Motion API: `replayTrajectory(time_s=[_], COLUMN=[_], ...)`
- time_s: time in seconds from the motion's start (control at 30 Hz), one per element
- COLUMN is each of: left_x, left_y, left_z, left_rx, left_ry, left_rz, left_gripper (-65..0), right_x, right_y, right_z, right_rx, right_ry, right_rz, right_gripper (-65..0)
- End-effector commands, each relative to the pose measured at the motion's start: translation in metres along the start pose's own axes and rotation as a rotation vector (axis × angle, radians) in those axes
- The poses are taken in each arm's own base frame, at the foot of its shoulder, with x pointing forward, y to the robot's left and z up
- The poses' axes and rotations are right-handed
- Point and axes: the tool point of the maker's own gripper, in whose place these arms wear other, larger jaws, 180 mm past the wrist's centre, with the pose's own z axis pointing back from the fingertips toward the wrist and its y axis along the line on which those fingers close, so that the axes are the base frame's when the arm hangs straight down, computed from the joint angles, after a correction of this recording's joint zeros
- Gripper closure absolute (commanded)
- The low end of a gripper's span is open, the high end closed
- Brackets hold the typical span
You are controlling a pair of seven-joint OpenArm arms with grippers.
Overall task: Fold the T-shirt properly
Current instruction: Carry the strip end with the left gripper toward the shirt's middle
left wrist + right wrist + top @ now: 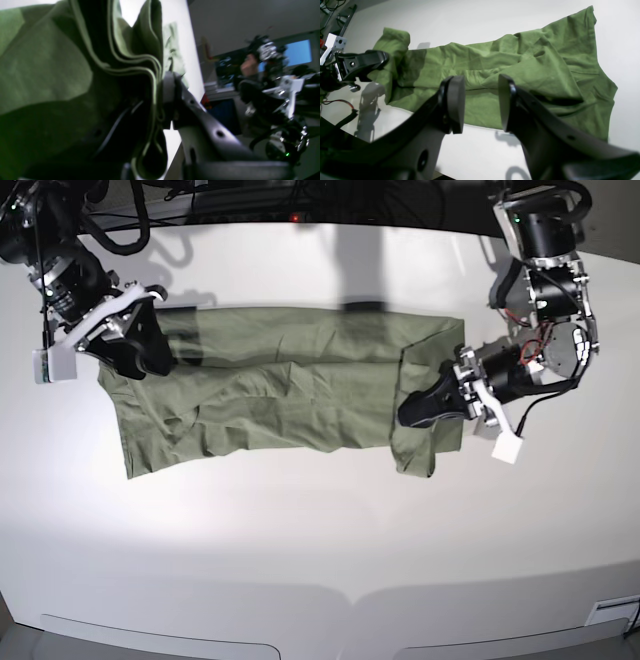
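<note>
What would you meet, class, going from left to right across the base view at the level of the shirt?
right gripper → spread body of the T-shirt → left gripper pinching the shirt's folded-up end → bare white table.

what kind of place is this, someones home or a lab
Most likely a robotics lab or workshop, not a home. A bare white table carries only the T-shirt, worked by the left gripper and right gripper, with cables behind and a blurred person at screens in the left wrist view.
</note>
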Motion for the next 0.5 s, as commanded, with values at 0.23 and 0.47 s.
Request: replayTrajectory(time_s=[0.23,0.47], left_x=[0.003,-0.007], left_y=[0.000,0.002], left_z=[-0.013,-0.011], left_rx=[0.021,0.024], left_ry=[-0.095,-0.084], left_rz=[0.006,0.025], left_gripper=[0.0,0.0], right_x=[0.012,0.013], right_y=[0.005,0.005], right_z=[0.002,0.002], right_rx=[0.019,0.019], right_ry=[-0.046,-0.052], right_rz=[0.017,0.017], right_gripper=[-22.7,-22.7])
